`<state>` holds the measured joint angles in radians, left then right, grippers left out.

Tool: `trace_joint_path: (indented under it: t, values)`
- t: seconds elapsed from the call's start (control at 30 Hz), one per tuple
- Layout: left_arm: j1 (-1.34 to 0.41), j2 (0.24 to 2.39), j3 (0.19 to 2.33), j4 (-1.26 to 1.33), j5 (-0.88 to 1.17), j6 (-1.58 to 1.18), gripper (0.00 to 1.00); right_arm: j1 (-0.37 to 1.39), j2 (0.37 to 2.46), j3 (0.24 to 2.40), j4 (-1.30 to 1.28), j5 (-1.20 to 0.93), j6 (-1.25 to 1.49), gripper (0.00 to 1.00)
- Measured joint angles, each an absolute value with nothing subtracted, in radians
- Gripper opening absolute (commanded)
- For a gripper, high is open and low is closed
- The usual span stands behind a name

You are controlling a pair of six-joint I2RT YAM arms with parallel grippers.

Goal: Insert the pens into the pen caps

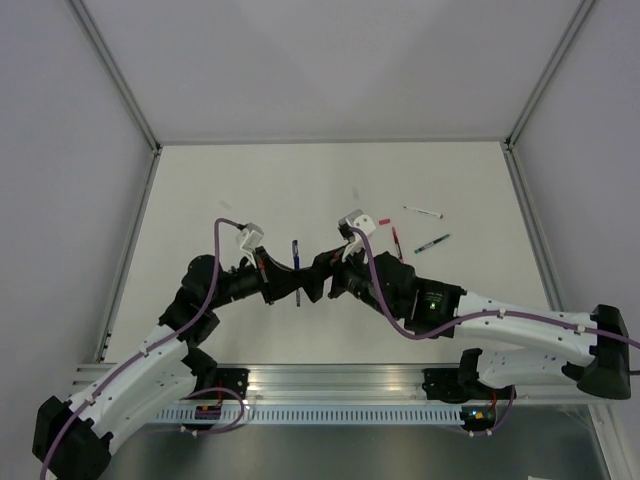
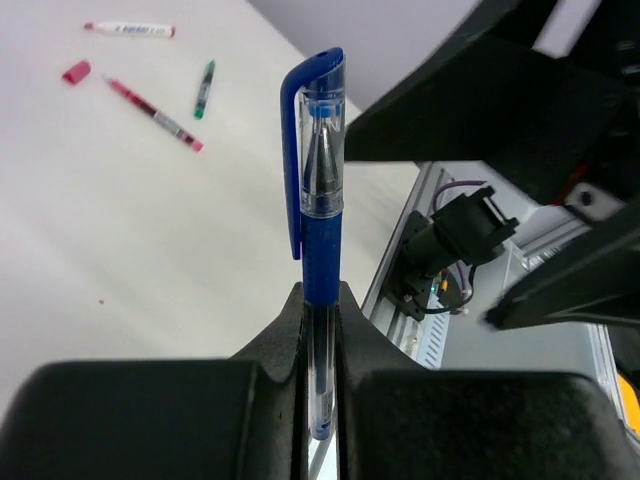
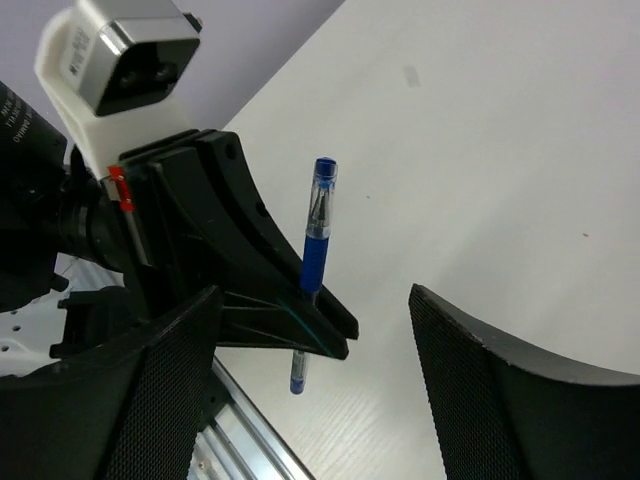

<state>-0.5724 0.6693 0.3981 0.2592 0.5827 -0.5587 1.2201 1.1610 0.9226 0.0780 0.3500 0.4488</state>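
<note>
Arms inward, wrists face to face; blue pen (image 2: pixel 320 255) between left jaws

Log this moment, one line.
left gripper: shut on blue pen | blue cap: on pen | right gripper: open | table: red pen, red cap apart

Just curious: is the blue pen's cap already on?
Yes, a blue cap covers the tip of the blue pen in the left pincer.
</note>
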Motion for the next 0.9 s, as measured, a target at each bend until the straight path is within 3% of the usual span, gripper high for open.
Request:
trace_joint_path:
  t: [0.2, 0.5, 0.73, 0.9]
  values:
    - [-0.572, 0.893, 0.421, 0.212, 0.518, -0.560, 0.02, 1.221, 1.010, 0.921, -0.104, 0.509, 0.458, 0.90]
    - [-0.570, 1.334, 0.534, 0.132, 0.376, -0.612, 0.02, 1.219, 0.683, 0.819, -0.213, 0.709, 0.451, 0.91]
    - [-0.569, 1.467, 0.581, 0.055, 0.268, -0.642, 0.02, 1.217, 0.645, 0.779, -0.243, 0.739, 0.429, 0.92]
    - [-0.569, 1.519, 0.616, 0.016, 0.225, -0.660, 0.22, 1.217, 0.653, 0.779, -0.257, 0.731, 0.414, 0.91]
